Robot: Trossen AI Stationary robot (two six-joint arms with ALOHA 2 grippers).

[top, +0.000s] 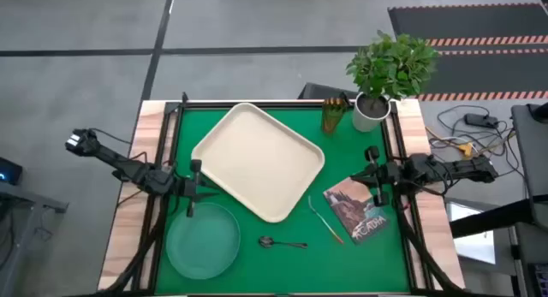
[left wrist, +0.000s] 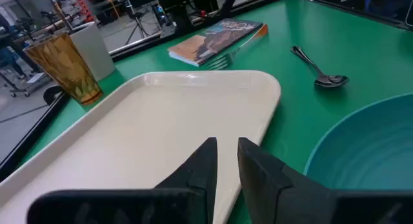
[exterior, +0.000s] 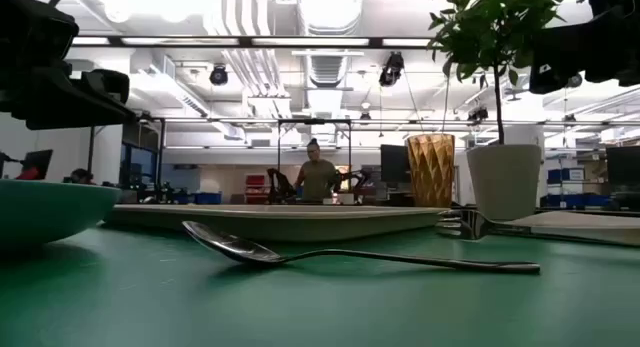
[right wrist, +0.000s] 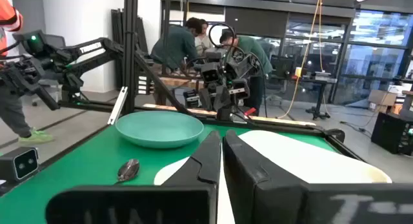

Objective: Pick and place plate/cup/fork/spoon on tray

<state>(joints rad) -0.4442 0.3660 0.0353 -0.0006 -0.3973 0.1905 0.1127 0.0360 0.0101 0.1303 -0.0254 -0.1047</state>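
Note:
The cream tray (top: 257, 160) lies turned at an angle in the middle of the green mat. The teal plate (top: 204, 240) rests on the mat at the near left. The dark spoon (top: 282, 242) lies near the front edge, and the fork (top: 325, 220) lies beside the book. The amber cup (top: 333, 115) stands at the far right by the plant pot. My left gripper (top: 195, 190) is slightly open and empty, hovering by the tray's left corner above the plate's far rim. My right gripper (top: 374, 173) is shut and empty, at the right edge over the book's far end.
A picture-covered book (top: 358, 210) lies at the near right, with the fork along its left side. A white pot with a green plant (top: 370, 113) stands at the far right corner next to the cup. People stand in the room beyond the table (exterior: 318, 177).

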